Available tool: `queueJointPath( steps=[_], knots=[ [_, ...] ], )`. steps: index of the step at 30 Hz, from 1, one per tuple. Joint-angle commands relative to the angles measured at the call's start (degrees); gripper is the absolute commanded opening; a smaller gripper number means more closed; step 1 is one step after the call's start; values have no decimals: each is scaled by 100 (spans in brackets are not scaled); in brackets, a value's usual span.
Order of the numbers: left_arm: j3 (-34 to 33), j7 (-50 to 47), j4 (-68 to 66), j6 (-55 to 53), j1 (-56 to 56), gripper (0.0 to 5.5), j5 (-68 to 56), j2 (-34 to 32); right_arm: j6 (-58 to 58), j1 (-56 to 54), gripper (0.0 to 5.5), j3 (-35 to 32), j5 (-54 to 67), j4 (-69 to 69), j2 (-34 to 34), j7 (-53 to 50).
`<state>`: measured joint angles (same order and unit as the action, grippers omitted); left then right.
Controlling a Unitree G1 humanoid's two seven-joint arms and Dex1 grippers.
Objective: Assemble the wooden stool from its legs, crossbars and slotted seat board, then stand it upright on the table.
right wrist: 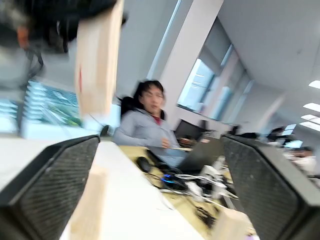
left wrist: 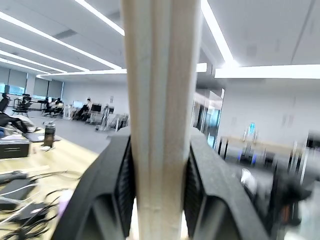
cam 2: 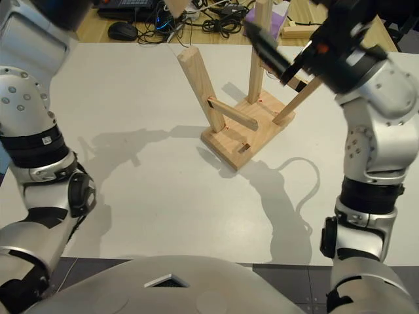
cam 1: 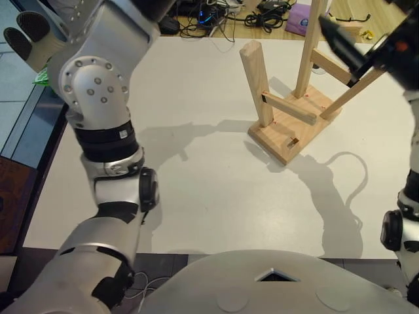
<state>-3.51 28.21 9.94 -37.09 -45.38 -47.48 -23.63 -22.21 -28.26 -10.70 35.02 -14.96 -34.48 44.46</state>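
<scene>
step in hand: seating the legs, stool built upside down. the seat board [cam 1: 313, 104] lies flat on the surface [cam 1: 196, 190], toward the far right. three uprights stand in it: a near leg [cam 1: 255, 82], a far leg [cam 1: 306, 59] and a slanted piece [cam 1: 353, 90] on the right. a crossbar [cam 1: 289, 109] runs from the near leg across the board. a second short bar [cam 1: 330, 65] joins the far leg to the slanted piece. one empty slot [cam 1: 292, 140] shows at the board's near corner.

left fingers [left wrist: 120, 190] are clenched on a loose wooden leg [left wrist: 160, 100], with the left arm raised on the left side. right fingers [right wrist: 55, 175] are spread wide and grasp nothing, up beside the far leg.

next move, my guess: bring the held leg across to the right fingers, which take hold of it. remaining crossbars and the flip upright are not yet done.

orientation: the board's long axis runs diagonally, from near-left to far-right. the legs point up off the surface; the near leg leans slightly left, the slanted piece tips right. the held leg's long axis runs through between the fingers and out past them. cannot tell its tilt against the surface.
</scene>
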Motion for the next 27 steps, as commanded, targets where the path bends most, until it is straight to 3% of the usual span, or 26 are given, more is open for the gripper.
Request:
queueJointPath(
  steps=[1, 2, 7, 12, 27],
  knots=[
    [755, 1264, 15, 129, 210, 103, 739, -750, -1619, -563, 508, -273, 1849, -161, -463, 572],
    [862, 1460, 38, 162, 212, 103, 857, -827, -1923, -650, 531, -264, 2208, -206, -503, 625],
    [1251, 2607, 285, 431, 194, 103, 1232, -1192, -2566, -1135, 540, -184, 3126, -250, -252, 250],
    [1380, 3316, 753, 415, 522, 103, 1149, -1341, -2507, -1294, 431, 46, 3061, -274, -17, 78],
    [1519, 3548, 937, 363, 566, 103, 1219, -1205, -2824, -1012, 171, 246, 3448, -676, 64, 25]
  ],
)
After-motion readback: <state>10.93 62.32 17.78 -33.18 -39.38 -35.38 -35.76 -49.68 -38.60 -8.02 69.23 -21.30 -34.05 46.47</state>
